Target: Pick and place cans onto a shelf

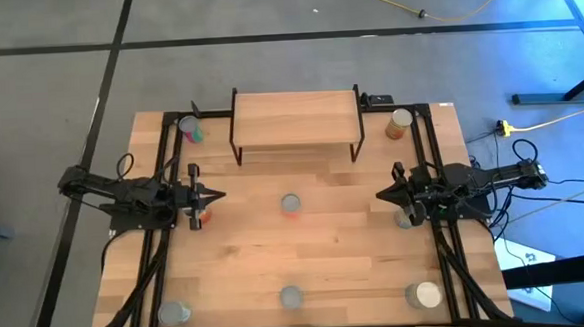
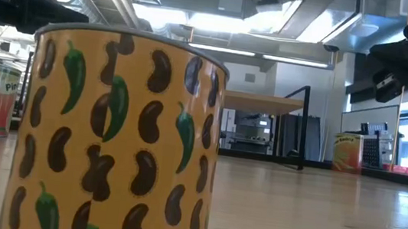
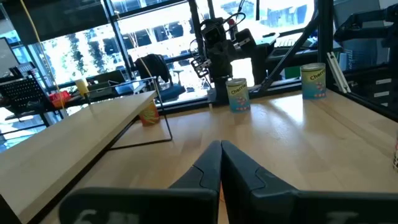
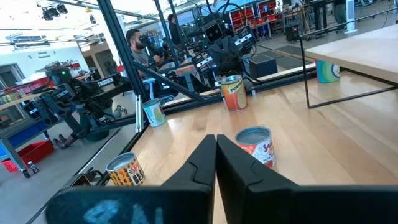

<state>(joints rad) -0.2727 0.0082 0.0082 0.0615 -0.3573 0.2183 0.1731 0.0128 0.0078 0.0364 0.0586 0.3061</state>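
I count eight cans on the table (image 1: 237,251), none on the shelf (image 1: 295,116), which sits at the far edge, pale plank top on thin black legs. One silver-topped can (image 1: 290,204) stands mid-table between both arms. Left gripper (image 1: 217,196) closed, empty; right gripper (image 1: 382,194) pinched together, empty too.

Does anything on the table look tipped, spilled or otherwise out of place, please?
Nothing stands out. The cans, such as the centre one, stand upright and scattered around the table, and the shelf sits square, its top bare.
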